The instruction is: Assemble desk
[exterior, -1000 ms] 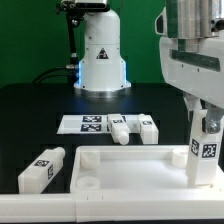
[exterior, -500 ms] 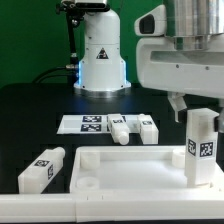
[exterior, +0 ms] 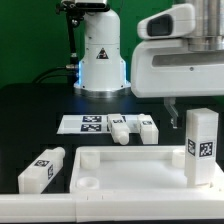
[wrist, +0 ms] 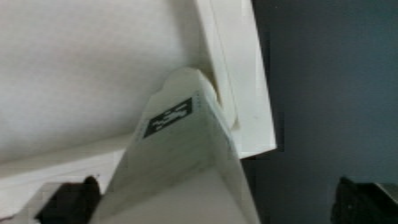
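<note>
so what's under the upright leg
The leg stands on the tabletop's corner at the exterior view's right. Its base covers whatever lies beneath, so a socket there, or how deep the leg sits, cannot be seen.

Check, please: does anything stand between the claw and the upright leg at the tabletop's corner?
Nothing visible does. The open claw hangs directly above the leg, which stands at the corner of the tabletop, with only free space between them.
</note>
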Robot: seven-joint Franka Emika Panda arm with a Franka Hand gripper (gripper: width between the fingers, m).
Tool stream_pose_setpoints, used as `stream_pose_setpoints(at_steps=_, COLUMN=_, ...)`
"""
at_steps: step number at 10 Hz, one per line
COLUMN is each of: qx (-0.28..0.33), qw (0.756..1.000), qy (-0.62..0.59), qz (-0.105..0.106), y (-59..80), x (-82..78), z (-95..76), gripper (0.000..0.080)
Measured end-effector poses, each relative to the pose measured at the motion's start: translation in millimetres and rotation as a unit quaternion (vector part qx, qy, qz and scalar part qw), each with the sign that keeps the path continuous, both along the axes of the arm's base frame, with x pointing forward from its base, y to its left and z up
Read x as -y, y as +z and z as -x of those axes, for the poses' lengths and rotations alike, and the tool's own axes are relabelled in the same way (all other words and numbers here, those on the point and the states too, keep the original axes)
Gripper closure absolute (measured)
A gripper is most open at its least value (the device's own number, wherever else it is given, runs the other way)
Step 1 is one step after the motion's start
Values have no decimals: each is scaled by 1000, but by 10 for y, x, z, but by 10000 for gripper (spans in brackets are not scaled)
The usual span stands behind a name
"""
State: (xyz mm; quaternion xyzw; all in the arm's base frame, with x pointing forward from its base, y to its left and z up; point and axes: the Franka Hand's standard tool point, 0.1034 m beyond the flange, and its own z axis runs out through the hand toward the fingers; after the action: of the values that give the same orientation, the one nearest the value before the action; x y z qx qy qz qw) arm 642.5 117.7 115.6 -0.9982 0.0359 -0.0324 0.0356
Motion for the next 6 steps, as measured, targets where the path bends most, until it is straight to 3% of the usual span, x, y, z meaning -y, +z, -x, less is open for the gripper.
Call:
stream_pose_setpoints(at_steps=2, qx=-1, qw=1000, qy=-5, qz=0, y=-4, x=-6, z=1, gripper=151)
stream_pose_setpoints(at_steps=4, qx=-3, qw=999, qy=-41, qz=-3, y=-8, x=-4, z=1, gripper=372)
stream_pose_setpoints(at_steps=5, qx=-7, qw=996, qy=-90, qz=-6, y=-16, x=-11, z=-2, gripper=372)
stream_pose_setpoints(at_steps=6, qx=-12, qw=990, qy=-142, qz=-4, y=-28, x=33, z=-2, gripper=505)
